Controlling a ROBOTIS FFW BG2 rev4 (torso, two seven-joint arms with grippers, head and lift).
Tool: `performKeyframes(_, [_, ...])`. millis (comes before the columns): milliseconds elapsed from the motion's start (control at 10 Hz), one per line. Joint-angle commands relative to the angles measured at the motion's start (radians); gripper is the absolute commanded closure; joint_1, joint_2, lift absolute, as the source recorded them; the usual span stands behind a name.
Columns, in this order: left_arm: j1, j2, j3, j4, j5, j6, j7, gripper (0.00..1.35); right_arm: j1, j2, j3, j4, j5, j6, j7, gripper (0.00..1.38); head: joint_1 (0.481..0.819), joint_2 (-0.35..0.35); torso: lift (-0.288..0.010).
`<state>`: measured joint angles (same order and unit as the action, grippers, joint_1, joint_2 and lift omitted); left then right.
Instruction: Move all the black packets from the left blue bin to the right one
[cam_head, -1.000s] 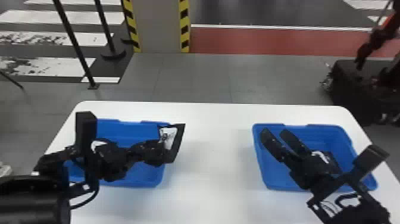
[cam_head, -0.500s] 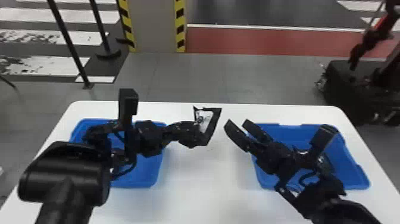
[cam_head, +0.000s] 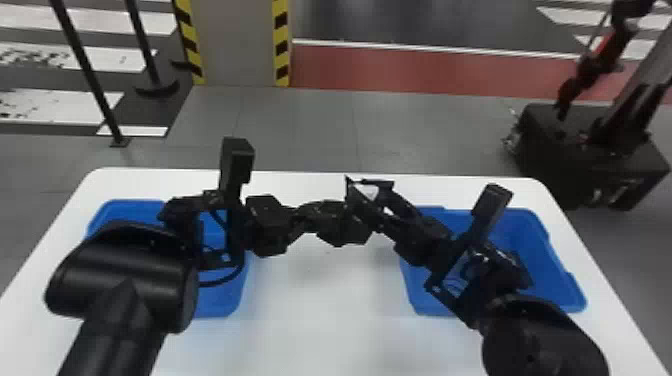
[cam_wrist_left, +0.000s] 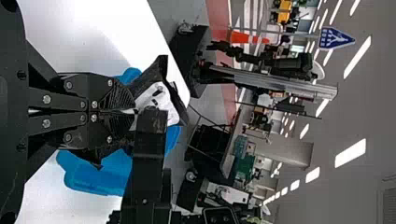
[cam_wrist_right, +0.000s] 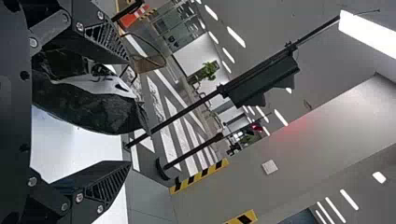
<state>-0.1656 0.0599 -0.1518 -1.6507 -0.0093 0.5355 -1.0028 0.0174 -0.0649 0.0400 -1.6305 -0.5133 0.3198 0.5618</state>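
Above the table between the bins, my left gripper (cam_head: 344, 221) holds up a black packet (cam_head: 371, 192) with a white patch. In the left wrist view, the left gripper (cam_wrist_left: 132, 112) is shut on the packet (cam_wrist_left: 161, 100). The right gripper (cam_head: 384, 206) meets it from the right, open around the packet. In the right wrist view, the packet (cam_wrist_right: 88, 105) lies between the parted fingers of the right gripper (cam_wrist_right: 129, 112), nearer one finger. Both arms partly cover the left blue bin (cam_head: 225, 297) and right blue bin (cam_head: 542, 250); their contents are largely hidden.
The white table (cam_head: 320, 320) carries both bins, with bare surface between them below the raised grippers. Beyond its far edge stand black poles (cam_head: 87, 70), a striped pillar (cam_head: 237, 45) and a dark wheeled base (cam_head: 590, 155).
The left gripper has carried the packet right, from over the left bin to the middle. The right gripper has moved left from above the right bin, and its open fingers now straddle the packet.
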Motion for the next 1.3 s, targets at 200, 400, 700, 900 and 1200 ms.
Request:
performKeyframes(200, [-0.001, 0.0, -0.003, 0.01, 0.006, -0.008, 0.004, 1.21, -0.013, -0.006, 0.001, 0.036, -0.005, -0.006, 0.018, 1.29, 0.695, -0.094, -0.11])
performKeyframes(400, [0.004, 0.0, 0.006, 0.008, 0.019, -0.042, 0.023, 1.21, -0.008, -0.004, 0.003, 0.046, -0.007, 0.009, 0.05, 1.29, 0.695, -0.088, -0.11])
performKeyframes(700, [0.055, -0.002, 0.026, 0.008, 0.057, -0.062, 0.086, 0.77, -0.003, -0.007, -0.012, 0.041, -0.027, -0.003, 0.066, 1.29, 0.695, -0.072, -0.11])
performKeyframes(900, [0.099, 0.001, 0.07, 0.003, 0.058, -0.111, 0.087, 0.2, 0.0, -0.012, -0.118, 0.036, -0.004, -0.02, 0.063, 1.29, 0.695, -0.078, -0.11])
performKeyframes(1200, [0.288, 0.0, 0.253, -0.137, 0.06, -0.15, 0.087, 0.13, 0.017, -0.065, -0.249, 0.076, 0.016, -0.033, -0.007, 1.28, 0.695, -0.144, -0.11])
